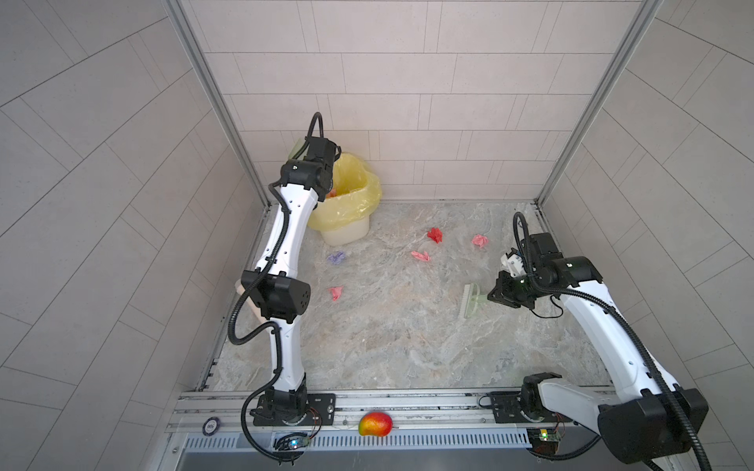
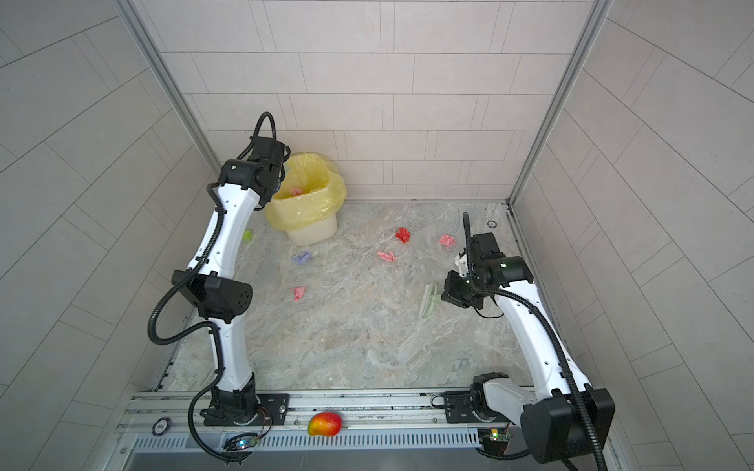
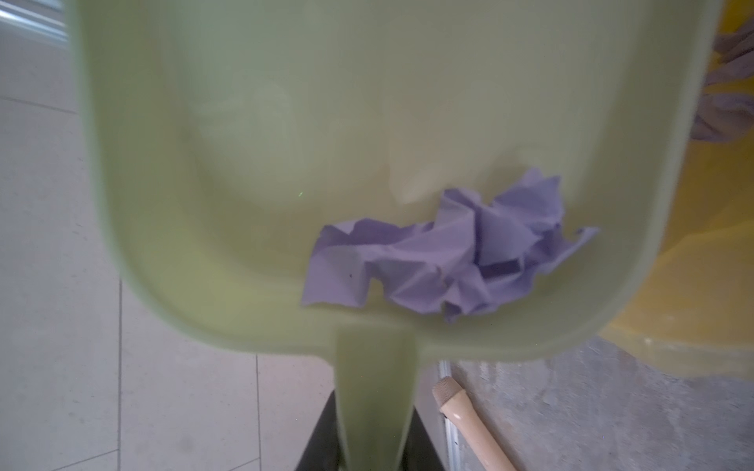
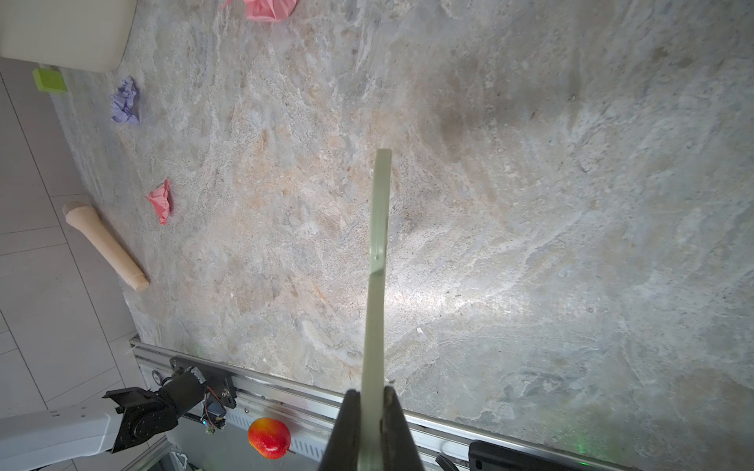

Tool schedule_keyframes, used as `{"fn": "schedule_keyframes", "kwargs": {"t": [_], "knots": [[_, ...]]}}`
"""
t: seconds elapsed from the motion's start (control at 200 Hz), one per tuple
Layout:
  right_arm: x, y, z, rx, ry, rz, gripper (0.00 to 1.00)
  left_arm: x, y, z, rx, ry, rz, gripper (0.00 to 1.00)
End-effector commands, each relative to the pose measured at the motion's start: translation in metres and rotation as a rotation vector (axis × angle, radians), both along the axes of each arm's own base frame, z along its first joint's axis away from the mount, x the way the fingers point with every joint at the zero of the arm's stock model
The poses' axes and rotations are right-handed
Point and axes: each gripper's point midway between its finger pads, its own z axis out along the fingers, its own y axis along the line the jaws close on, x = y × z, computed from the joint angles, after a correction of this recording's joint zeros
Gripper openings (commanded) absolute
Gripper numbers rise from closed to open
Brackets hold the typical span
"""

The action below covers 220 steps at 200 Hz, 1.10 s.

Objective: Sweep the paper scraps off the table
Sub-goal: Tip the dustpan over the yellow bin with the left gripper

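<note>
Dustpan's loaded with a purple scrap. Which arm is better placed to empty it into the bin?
Left. The left gripper grips the dustpan by its handle, the purple scrap lies in it, and it is right by the yellow-lined bin. The right gripper holds only the brush, far across the table.

No legible text, label or brand anywhere, only a small round badge (image 1: pixel 212 426) on the front rail (image 1: pixel 408 401), at about seven o'clock in both top views, its characters too small to read
</note>
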Motion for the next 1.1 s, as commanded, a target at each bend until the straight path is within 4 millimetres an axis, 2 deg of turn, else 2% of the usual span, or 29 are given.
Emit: {"fn": "schedule_keyframes", "kwargs": {"t": [0.0,0.17,0.36,0.6,1.096], "knots": [[0.004,0.001,0.009,0.008,-0.019,0.008,0.0,0.009,0.003,0.01,0.175,0.017,-0.001,0.0],[0.007,0.003,0.009,0.017,-0.009,0.015,0.0,0.013,0.006,0.008,0.285,0.062,-0.006,0.0],[0.007,0.007,0.007,0.037,0.011,0.029,0.0,0.017,0.004,0.021,0.385,0.077,-0.038,0.0],[0.008,0.009,0.013,0.042,0.003,0.045,0.0,0.029,-0.009,0.029,0.563,0.116,-0.088,0.0],[0.005,0.009,0.017,0.045,-0.012,0.047,0.0,0.031,-0.013,0.03,0.639,0.131,-0.126,0.0]]}}
